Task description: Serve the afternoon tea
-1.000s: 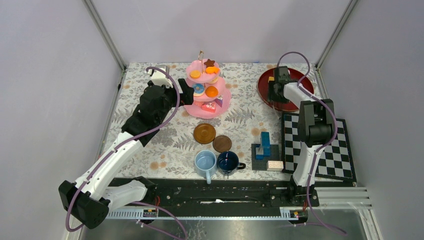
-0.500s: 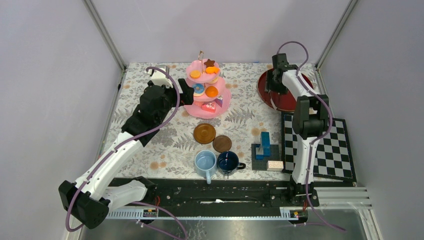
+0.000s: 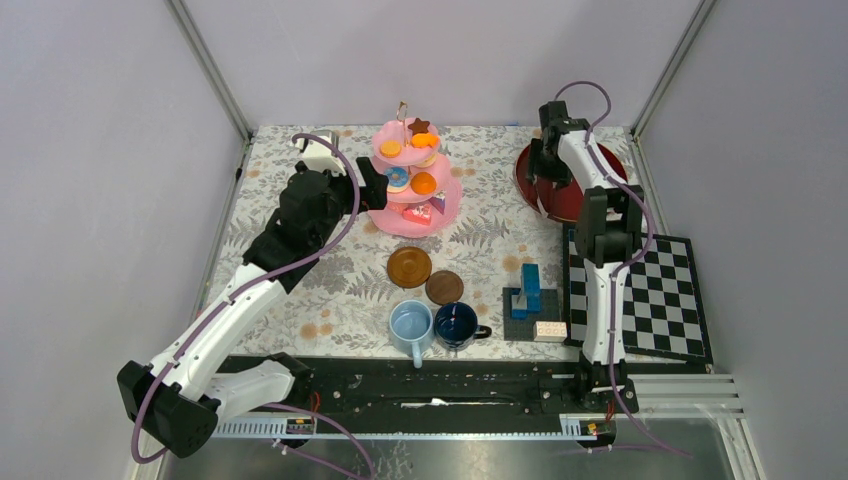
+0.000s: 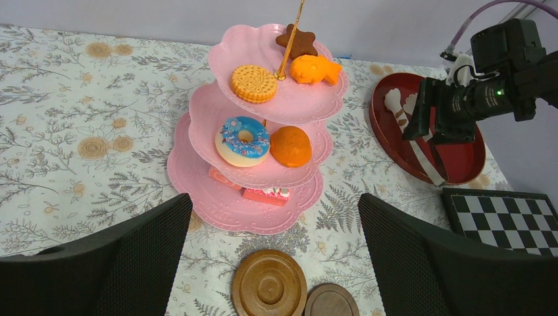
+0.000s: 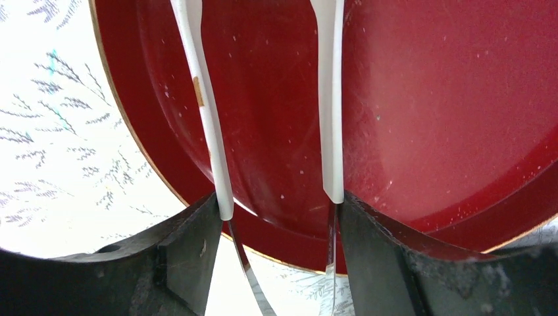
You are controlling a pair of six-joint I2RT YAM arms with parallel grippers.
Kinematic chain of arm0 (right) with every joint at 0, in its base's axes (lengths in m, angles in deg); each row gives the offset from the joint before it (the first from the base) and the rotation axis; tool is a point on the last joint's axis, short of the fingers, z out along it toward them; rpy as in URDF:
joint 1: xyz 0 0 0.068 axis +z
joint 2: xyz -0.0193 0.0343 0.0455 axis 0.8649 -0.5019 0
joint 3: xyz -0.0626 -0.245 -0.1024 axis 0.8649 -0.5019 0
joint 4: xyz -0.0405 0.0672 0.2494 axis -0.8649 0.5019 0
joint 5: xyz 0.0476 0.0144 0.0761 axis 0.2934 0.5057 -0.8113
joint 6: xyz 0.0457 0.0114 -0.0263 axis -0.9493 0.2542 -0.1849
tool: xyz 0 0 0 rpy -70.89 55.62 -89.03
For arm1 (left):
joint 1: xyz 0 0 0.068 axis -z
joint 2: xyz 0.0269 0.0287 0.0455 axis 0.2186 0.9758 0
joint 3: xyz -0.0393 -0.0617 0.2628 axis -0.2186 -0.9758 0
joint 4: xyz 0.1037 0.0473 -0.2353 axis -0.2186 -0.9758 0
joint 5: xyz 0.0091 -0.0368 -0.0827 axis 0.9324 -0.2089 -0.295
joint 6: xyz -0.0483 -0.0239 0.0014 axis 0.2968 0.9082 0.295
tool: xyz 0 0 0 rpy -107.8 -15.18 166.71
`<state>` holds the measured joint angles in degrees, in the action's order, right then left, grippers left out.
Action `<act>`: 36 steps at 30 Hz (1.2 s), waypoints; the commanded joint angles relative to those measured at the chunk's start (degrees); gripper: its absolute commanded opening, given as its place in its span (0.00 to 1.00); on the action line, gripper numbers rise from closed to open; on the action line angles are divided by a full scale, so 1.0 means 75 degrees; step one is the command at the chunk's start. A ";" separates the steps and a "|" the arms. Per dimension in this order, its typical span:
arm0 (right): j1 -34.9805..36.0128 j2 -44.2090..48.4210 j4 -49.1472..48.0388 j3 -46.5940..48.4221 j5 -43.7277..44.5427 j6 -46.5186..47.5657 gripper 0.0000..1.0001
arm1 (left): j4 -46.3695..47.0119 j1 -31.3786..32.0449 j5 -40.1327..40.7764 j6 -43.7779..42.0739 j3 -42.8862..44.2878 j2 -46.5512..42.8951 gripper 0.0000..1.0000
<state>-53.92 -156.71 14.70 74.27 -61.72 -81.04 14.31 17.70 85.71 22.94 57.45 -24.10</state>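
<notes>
The pink three-tier stand with toy pastries stands at the back centre; it also shows in the left wrist view. Two brown saucers lie in front of it. The light-blue mug and dark-blue mug stand near the front edge. My left gripper is open and empty, just left of the stand, pointing towards it. My right gripper is over the red plate. Its fingers press both arms of white tongs between them.
A blue block stack on a dark base stands right of the mugs. A black-and-white chequered board lies at the right. The red plate sits at the back right, near the enclosure's corner post.
The right arm has swung its wrist back over the red plate's left side. The left arm and the tea things have not moved.
</notes>
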 commanded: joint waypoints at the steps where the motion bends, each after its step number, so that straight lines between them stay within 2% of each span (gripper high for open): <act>1: 0.0175 -0.0508 0.0729 0.1146 0.0350 -0.0123 0.69 | 0.0390 -0.0001 -0.0078 0.0019 -0.0058 -0.0084 0.99; 6: 0.0288 -0.1012 0.1326 0.2019 0.0762 -0.0136 0.69 | 0.0387 -0.0001 -0.0048 0.0012 -0.0056 -0.0096 0.99; 18: 0.0392 -0.1704 0.1843 0.2904 0.1218 -0.0166 0.65 | 0.0387 -0.0001 -0.0048 0.0019 -0.0057 -0.0120 0.99; 29: 0.0396 -0.1907 0.1939 0.3172 0.1405 -0.0133 0.51 | 0.0388 -0.0001 -0.0037 0.0007 -0.0050 -0.0114 0.99; 33: 0.0401 -0.1704 0.1927 0.3133 0.1317 -0.0119 0.37 | 0.0385 -0.0001 -0.0043 0.0007 -0.0057 -0.0097 0.99; 36: 0.0395 -0.1231 0.1707 0.2832 0.1158 -0.0018 0.31 | 0.0385 -0.0001 -0.0024 0.0007 -0.0055 -0.0085 0.99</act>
<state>-51.36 -170.22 27.69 95.38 -52.98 -81.66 14.31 17.70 85.71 22.94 57.45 -24.10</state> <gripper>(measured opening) 0.588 0.990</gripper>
